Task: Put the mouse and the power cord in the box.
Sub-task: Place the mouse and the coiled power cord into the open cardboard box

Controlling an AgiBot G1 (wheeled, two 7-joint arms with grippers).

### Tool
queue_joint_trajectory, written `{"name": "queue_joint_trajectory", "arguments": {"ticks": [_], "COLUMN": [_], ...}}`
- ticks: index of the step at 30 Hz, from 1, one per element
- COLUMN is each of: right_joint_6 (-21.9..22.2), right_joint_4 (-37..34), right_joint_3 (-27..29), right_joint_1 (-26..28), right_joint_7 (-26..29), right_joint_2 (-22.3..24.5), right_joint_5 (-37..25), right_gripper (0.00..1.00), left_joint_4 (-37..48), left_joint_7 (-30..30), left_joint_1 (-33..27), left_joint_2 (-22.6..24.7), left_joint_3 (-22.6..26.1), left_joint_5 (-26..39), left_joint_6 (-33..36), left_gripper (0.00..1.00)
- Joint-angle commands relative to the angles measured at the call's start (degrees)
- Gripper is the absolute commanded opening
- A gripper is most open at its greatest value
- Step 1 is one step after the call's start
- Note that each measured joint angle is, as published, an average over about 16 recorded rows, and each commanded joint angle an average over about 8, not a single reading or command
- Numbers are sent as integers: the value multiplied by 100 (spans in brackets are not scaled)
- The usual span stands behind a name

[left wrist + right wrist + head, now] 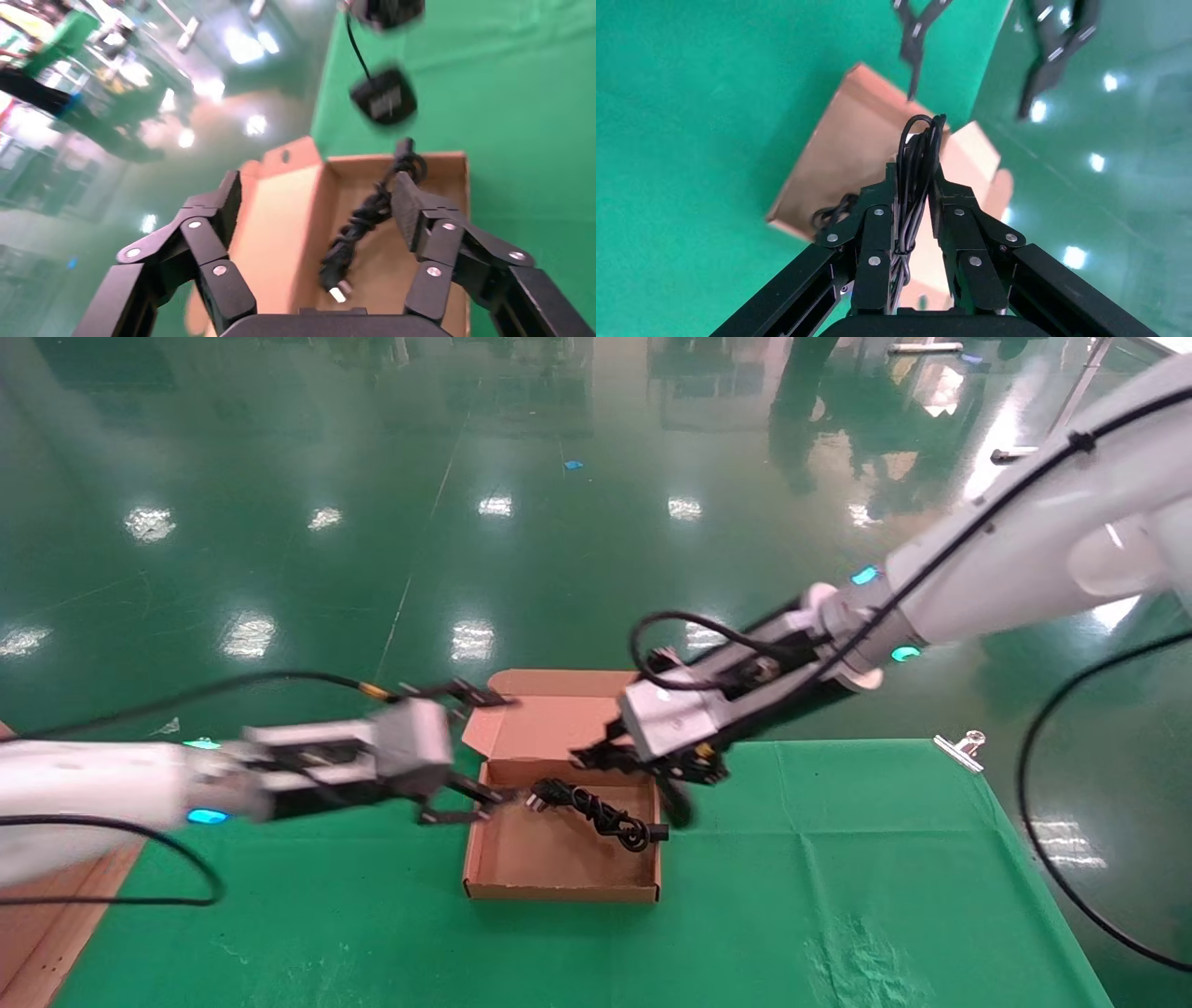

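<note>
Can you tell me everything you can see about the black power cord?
The power cord is a thick black cable, loosely bundled and twisted, with a chunky plug at each end. One plug shows metal prongs. It lies slantwise on the floor of the open brown cardboard box. No gripper touches it; the open left gripper hovers above it.

A green cloth covers the table, creased in faint fold lines. A silver binder clip sits at its far right corner. At the near left, bare wooden tabletop shows. Beyond lies a glossy green floor reflecting ceiling lights.
</note>
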Motion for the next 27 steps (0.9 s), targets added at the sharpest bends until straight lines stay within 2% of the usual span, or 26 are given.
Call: {"name": "queue_joint_trajectory", "arguments": {"ticks": [1,6,10,18,22,23,27], "right_joint_6": [19,494,1105,3191,3859,3968,4251], "right_joint_4": [190,1234,1986,2802,2853,2845,2820], "right_joint_3": [-27,-621,-1283,-2511,-3001,-3109,-3429], "right_joint_1": [-35,-420,-728,-1219,-1354,-1377,-1449], "right_joint_7": [107,760,1259,1696,1831,1866,1973], "right_joint_2": [-61,-106,-122,-122,-117,-115,-112], "right_joint_5": [27,224,439,694,782,812,932], "right_gripper": [0,0,0,0,0,6,56], "left_joint_4": [-131,-609,-943,-1698,-2039,-2116,-2342], "left_joint_7": [-50,-346,-554,-824,-971,-1006,-1104], "left_joint_1": [-3,201,478,978,1126,1158,1259], "left_joint_2": [-299,-994,-1472,-1915,-2011,-2033,-2111], "left_joint_3": [-105,-255,-378,-519,-539,-543,-556], "left_joint_5": [-170,-399,-580,-800,-830,-836,-858], "left_joint_6": [314,522,477,123,-81,-128,-264], "left_gripper": [100,100,100,100,100,100,100]}}
